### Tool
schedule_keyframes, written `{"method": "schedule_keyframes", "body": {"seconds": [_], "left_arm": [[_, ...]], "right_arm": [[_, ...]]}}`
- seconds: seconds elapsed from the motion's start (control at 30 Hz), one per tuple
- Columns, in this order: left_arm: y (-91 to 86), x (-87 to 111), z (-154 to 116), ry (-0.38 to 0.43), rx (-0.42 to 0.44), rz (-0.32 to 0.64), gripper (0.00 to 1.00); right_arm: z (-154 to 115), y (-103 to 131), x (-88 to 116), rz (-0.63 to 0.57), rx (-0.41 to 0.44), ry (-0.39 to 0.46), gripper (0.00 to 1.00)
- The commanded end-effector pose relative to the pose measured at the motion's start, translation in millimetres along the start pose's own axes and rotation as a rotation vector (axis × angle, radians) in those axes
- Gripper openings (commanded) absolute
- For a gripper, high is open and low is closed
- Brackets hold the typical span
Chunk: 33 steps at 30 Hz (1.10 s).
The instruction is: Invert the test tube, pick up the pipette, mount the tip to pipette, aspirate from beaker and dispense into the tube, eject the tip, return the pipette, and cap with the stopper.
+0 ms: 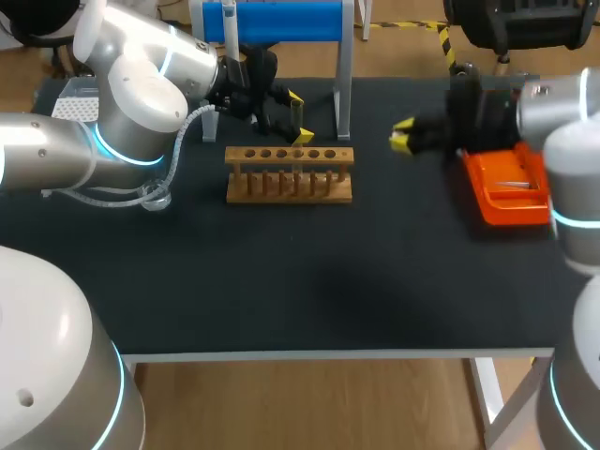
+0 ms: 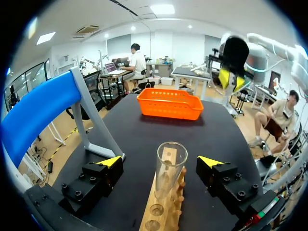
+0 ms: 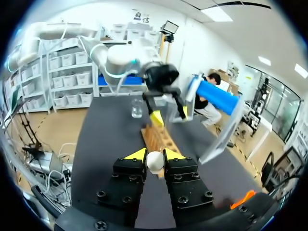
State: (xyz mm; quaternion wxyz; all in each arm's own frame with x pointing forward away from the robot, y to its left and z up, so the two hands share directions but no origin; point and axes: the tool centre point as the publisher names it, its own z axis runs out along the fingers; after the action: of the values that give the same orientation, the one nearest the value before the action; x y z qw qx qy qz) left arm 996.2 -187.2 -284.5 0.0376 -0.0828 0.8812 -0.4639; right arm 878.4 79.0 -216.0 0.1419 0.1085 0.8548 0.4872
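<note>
Straddling the clear glass test tube [image 2: 169,178] with the left gripper [image 2: 161,161] spread wide, no contact; standing upright, mouth up, in the pale wooden rack [image 2: 156,217]. Farther across the black desk [image 1: 300,281], clamping the small white round stopper [image 3: 154,162] in the right gripper [image 3: 155,154], off to the tube's right. Probably capping next: stopper leftward, then straight down.

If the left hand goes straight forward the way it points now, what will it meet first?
The left hand would most likely meet the glass test tube, upright in the wooden rack straight ahead; depth is unclear.
</note>
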Motion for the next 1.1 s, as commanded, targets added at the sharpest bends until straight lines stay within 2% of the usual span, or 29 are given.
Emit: {"method": "schedule_keyframes", "body": {"seconds": [0.03, 0.17, 0.3, 0.6, 1.1], "left_arm": [[-0.5, -0.5, 0.1, 0.002, -0.002, 0.0, 1.0], [-0.5, -0.5, 0.1, 0.002, -0.002, 0.0, 1.0], [-0.5, -0.5, 0.1, 0.002, -0.002, 0.0, 1.0], [-0.5, -0.5, 0.1, 0.002, -0.002, 0.0, 1.0], [-0.5, -0.5, 0.1, 0.002, -0.002, 0.0, 1.0]], "right_arm": [[-6.1, 37.8, -6.7, -0.017, 0.047, 0.15, 0.0], [7.3, 55.7, -8.1, -0.05, 0.064, 0.202, 0.0], [22.4, 61.9, -13.1, -0.053, 0.095, 0.263, 0.0], [48.0, 68.5, -24.8, -0.068, 0.093, 0.383, 0.0], [97.0, 67.0, -34.6, -0.089, 0.122, 0.424, 0.0]]}}
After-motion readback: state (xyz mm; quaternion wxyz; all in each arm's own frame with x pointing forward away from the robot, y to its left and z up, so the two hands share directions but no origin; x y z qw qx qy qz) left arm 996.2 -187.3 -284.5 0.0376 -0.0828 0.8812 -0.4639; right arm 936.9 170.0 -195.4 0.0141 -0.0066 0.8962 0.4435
